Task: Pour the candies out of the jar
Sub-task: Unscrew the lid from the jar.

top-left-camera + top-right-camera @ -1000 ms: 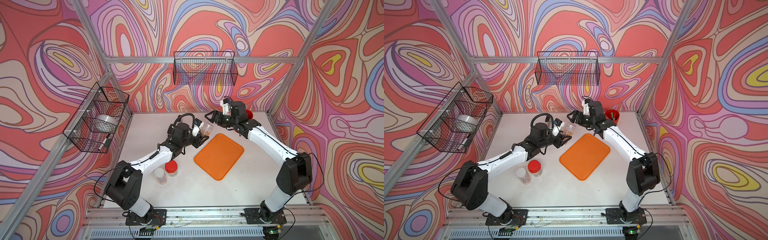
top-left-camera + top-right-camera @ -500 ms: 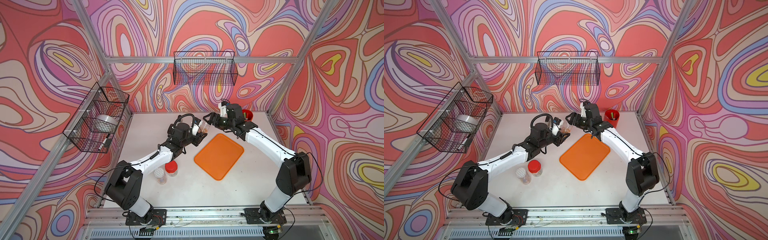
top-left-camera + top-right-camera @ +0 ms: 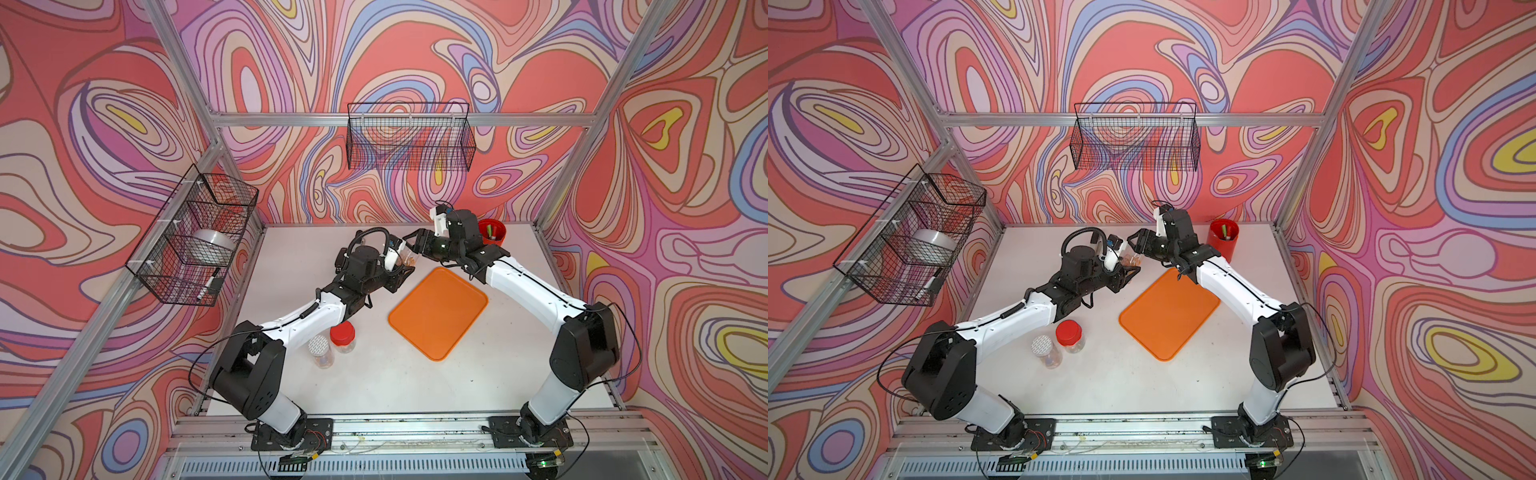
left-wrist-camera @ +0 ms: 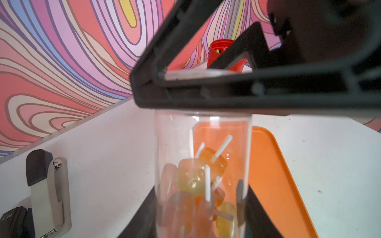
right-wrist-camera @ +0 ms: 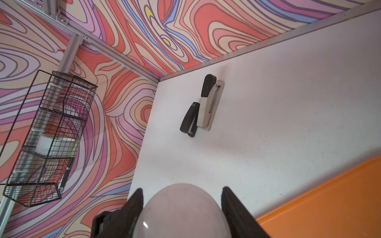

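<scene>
A clear jar (image 3: 409, 260) (image 3: 1133, 260) (image 4: 204, 144) is held above the table at the back, just beyond the orange tray's far corner. My left gripper (image 3: 400, 271) (image 3: 1126, 272) (image 4: 202, 206) is shut on its lower body. The candies (image 4: 198, 179), orange and yellow lollipops with white sticks, lie inside it. My right gripper (image 3: 415, 246) (image 3: 1136, 246) (image 5: 182, 191) is at the jar's mouth, jaws closed on either side of its pale grey lid (image 5: 181, 208) (image 4: 195, 74). Its black fingers (image 4: 226, 96) cross the jar's top.
The orange tray (image 3: 438, 311) (image 3: 1169, 311) (image 5: 329, 195) lies mid-table. A red cup (image 3: 492, 232) (image 3: 1223, 239) with pens stands at the back right. Two lidded jars (image 3: 343, 336) (image 3: 320, 349) stand near the left arm. Two staplers (image 5: 210, 103) (image 5: 189, 119) lie at the back left. Wire baskets (image 3: 409, 137) (image 3: 195, 237) hang on the walls.
My right gripper has moved left onto the jar's mouth and its jaws have closed in on the lid. The left gripper has kept its hold, with the jar barely shifted.
</scene>
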`<state>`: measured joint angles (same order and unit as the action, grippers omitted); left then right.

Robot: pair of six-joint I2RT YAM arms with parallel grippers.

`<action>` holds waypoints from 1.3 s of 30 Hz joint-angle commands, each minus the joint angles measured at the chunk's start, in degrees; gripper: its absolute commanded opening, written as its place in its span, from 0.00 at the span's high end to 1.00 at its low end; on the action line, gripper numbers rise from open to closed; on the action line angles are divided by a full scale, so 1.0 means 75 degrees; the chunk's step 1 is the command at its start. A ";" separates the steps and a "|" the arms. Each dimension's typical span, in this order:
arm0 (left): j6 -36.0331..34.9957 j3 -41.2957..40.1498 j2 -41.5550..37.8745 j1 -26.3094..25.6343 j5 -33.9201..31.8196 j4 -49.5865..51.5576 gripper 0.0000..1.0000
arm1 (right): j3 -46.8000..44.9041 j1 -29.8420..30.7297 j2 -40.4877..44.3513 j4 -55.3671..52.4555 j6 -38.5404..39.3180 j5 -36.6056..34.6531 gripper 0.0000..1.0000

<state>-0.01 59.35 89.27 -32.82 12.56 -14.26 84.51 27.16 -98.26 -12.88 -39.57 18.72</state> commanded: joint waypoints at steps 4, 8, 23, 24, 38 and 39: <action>0.0115 0.0172 -0.0037 -0.0015 0.0500 -0.0216 1.00 | -0.0132 0.0003 0.0042 0.0242 0.0769 0.0472 0.56; 0.0685 0.0266 -0.0073 0.0327 0.2248 -0.0378 1.00 | -0.0081 -0.0037 0.0133 0.0364 0.2103 0.1607 0.67; 0.0608 0.0315 -0.0362 0.0616 0.4199 -0.0139 1.00 | -0.0784 -0.0492 0.0354 0.2245 0.2169 0.4763 0.73; 0.0589 0.0301 -0.0362 0.0626 0.4101 -0.0138 1.00 | -0.0731 -0.0482 0.0328 0.2211 0.2077 0.4659 0.72; -0.0003 0.0260 -0.0583 0.0305 0.1925 0.0246 1.00 | 0.0473 -0.0504 0.0363 -0.0171 0.1364 0.0600 0.29; -0.0065 0.0283 -0.0583 0.0254 0.1780 0.0283 1.00 | 0.0480 -0.0474 0.0342 -0.0157 0.1280 0.0527 0.28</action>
<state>2.55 59.94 87.07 -29.89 30.41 -12.60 87.13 23.33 -96.42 -10.90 -27.92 29.39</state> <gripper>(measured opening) 0.473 0.714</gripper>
